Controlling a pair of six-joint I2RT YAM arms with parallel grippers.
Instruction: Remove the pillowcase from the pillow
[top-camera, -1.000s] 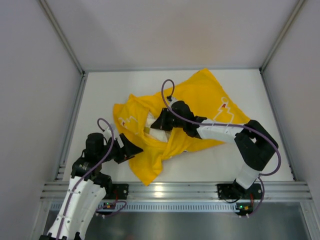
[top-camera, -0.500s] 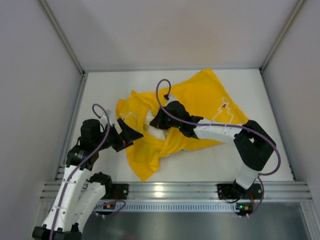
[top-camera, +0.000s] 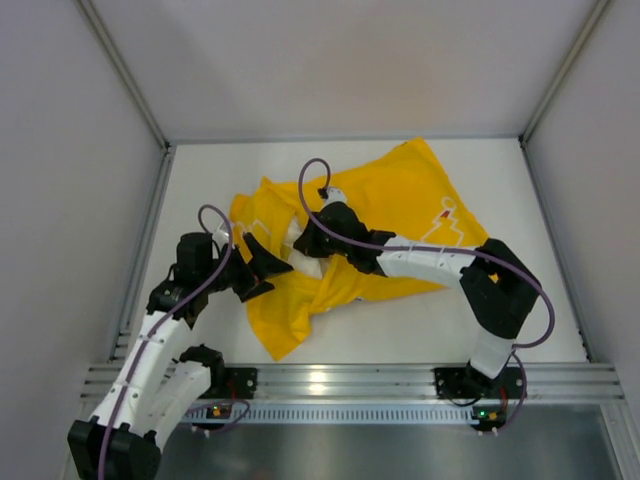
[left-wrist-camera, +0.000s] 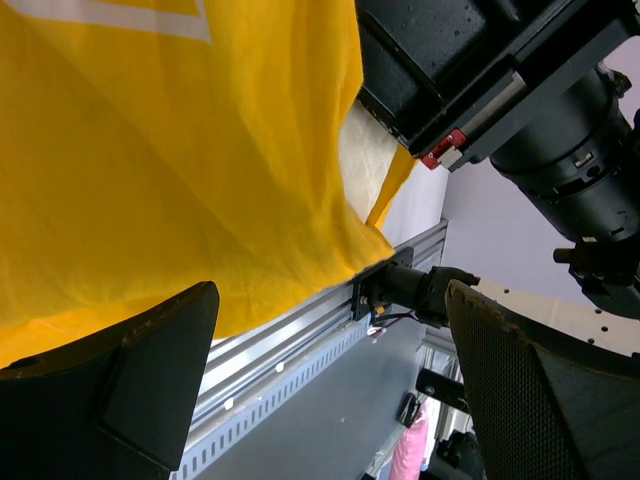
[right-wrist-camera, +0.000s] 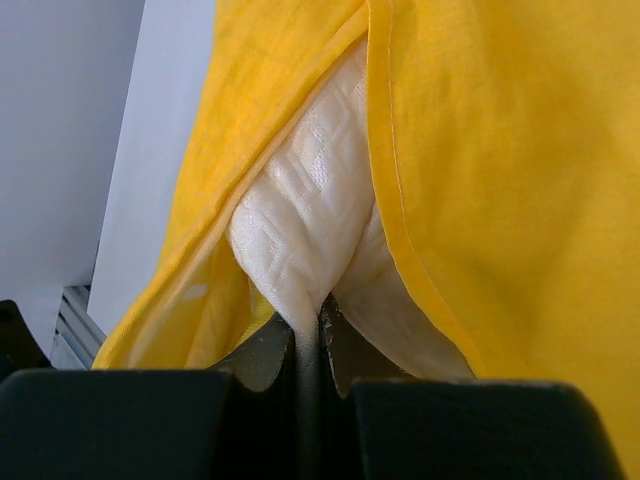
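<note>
Right wrist view shows the right gripper (right-wrist-camera: 308, 325) pinched shut on a fold of the pillow (right-wrist-camera: 300, 230). The quilted cream cloth is squeezed between its fingertips just inside the mouth of the pillowcase (right-wrist-camera: 500, 180). That hold seems meant to anchor the pillow so the pillowcase can be drawn off it. The yellow hem parts to either side of the pinched fold, leaving it bare.

Close by, the left gripper (left-wrist-camera: 330, 290) stands wide with nothing between its fingers and yellow fabric hanging just ahead of them. It looks poised to take a loose edge of the pillowcase and pull the other way.

From above, most of the pillow is hidden inside the pillowcase. The pillowcase lies crumpled in the middle of the table (top-camera: 400, 320), with one yellow flap trailing toward the near edge.
</note>
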